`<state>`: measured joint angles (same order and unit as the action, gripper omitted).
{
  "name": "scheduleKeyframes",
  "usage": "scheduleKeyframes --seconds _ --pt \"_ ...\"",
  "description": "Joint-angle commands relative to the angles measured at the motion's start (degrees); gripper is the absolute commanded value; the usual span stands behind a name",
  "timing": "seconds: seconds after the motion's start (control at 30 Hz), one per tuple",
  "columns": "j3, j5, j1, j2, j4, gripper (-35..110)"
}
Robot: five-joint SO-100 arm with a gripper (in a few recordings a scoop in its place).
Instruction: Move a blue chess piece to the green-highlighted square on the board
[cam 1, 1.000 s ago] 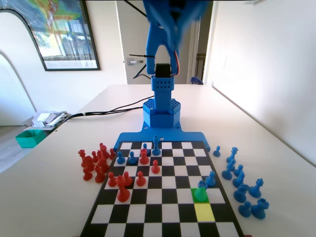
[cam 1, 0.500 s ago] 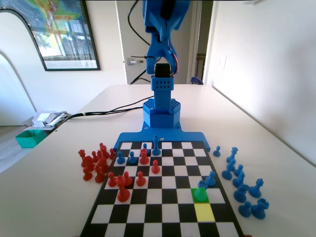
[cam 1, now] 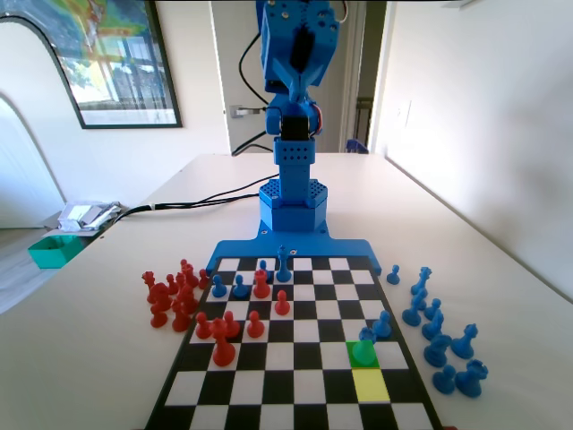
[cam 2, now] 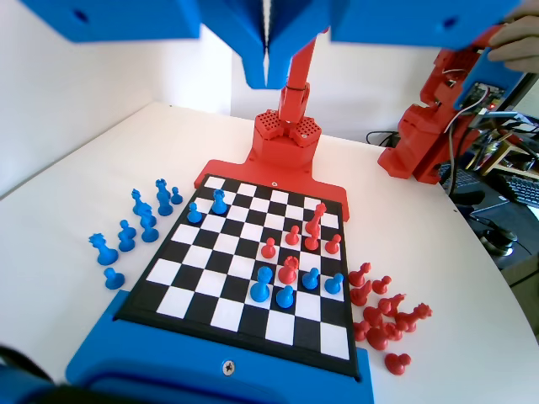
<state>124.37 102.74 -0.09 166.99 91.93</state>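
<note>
A blue chess piece (cam 1: 363, 349), taller than a pawn, stands on the green-highlighted square (cam 1: 355, 347) near the right side of the board (cam 1: 295, 358) in the fixed view. In the wrist view the same piece (cam 2: 219, 202) stands near the board's (cam 2: 215, 282) far left corner. My gripper (cam 2: 268, 80) hangs high above the board with its jaws pressed together and nothing between them. In the fixed view the blue arm (cam 1: 295, 54) is folded upright over its base, far from the piece.
A yellow square (cam 1: 370, 385) lies just in front of the green one. A blue pawn (cam 1: 382, 324) stands one square behind it. Several red pieces (cam 1: 170, 296) are clustered off the board's left, and several blue pieces (cam 1: 439, 331) off its right. Red and blue pieces stand mid-board.
The arm has drawn back and slightly down over its base and settled there, its blur gone. The piece has stayed on the green square.
</note>
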Motion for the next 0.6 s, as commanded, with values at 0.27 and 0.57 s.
scheduleKeyframes --seconds 0.27,0.57 --pt "0.26 -0.35 1.58 6.33 -1.41 1" --pt "0.35 -0.88 2.29 8.09 -1.76 1"
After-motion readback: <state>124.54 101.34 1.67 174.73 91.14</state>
